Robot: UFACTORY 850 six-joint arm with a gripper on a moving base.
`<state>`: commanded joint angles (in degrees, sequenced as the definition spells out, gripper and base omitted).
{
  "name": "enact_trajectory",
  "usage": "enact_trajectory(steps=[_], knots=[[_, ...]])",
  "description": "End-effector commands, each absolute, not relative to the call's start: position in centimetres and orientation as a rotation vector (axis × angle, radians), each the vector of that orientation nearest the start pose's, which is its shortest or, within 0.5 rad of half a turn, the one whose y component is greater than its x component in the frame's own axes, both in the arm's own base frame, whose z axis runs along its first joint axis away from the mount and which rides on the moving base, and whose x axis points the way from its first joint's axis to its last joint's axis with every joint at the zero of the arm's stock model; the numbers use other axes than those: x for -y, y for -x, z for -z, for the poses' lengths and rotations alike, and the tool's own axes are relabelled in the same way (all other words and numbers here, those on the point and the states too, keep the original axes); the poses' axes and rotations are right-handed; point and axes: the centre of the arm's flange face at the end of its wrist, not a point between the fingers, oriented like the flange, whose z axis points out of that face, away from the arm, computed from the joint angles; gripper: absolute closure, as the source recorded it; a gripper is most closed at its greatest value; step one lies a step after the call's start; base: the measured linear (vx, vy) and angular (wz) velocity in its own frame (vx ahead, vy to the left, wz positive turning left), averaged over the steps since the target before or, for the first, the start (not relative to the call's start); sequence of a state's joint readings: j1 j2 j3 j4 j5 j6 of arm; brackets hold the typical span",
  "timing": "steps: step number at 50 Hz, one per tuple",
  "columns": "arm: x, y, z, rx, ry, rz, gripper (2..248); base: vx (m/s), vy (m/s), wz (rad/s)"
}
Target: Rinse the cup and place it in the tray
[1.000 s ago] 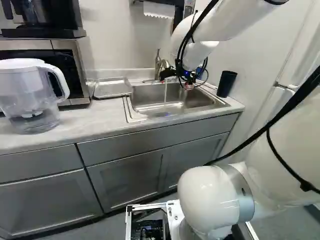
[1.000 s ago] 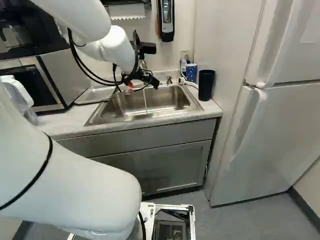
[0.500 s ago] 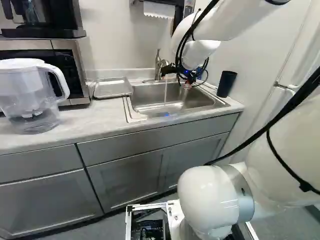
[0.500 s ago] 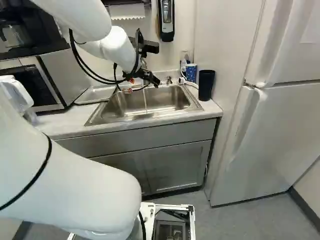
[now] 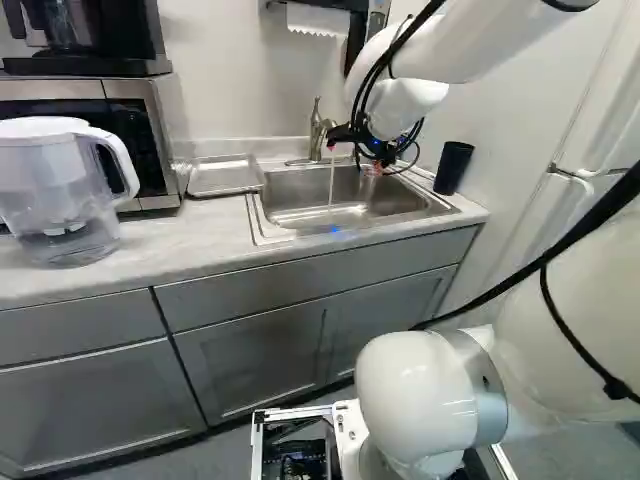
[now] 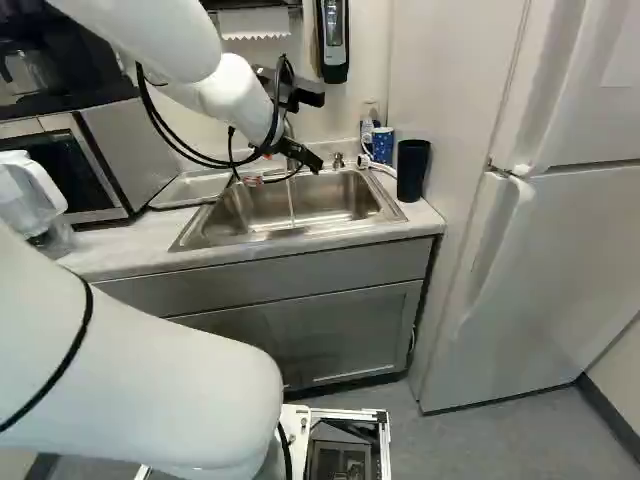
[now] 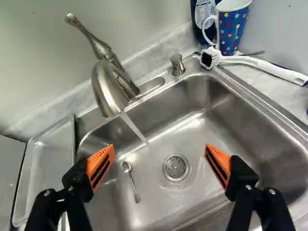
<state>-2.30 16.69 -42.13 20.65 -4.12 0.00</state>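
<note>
Ahead of you, a brushed-metal faucet (image 7: 108, 89) leans over the stainless-steel sink (image 7: 211, 122), a thin stream of water (image 7: 134, 129) falling from its spout. A small metal cap (image 7: 177, 66) sits beside it on the rim. The white-handled brush (image 7: 279, 71) lies on the pale grey counter (image 5: 150, 240) in front of the mug, its black-and-white head by the sink's rim. A dark blue bottle (image 7: 199, 21) stands just beside the mug. At the left of the left base view, you have a clear, white-lidded water pitcher (image 5: 60, 185), with a silver-and-black microwave (image 5: 165, 155) behind it.

The black tool (image 6: 288, 168) is over the sink, its two orange-padded fingers spread wide, released.

The cup is a tapered blue paper-style mug (image 7: 232, 29) with multicoloured dots, a white rim and a white handle. It stands upright on the counter by the sink's back corner. A tall black tumbler (image 6: 413, 168) stands upright near it; you cannot tell for certain which one is meant.

The sink holds a small metal spoon (image 7: 130, 179) beside its round drain (image 7: 176, 167). The shallow, pale rectangular tray (image 5: 225, 177) lies beside the sink, on the microwave's side.
</note>
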Motion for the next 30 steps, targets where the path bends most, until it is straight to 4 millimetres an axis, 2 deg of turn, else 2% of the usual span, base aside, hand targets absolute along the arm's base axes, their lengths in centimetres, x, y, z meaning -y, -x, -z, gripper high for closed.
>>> enact_trajectory(steps=[30], knots=[[2.22,-40.75,-59.99,-0.674,2.473,1.438,3,0.000,0.000,0.000]])
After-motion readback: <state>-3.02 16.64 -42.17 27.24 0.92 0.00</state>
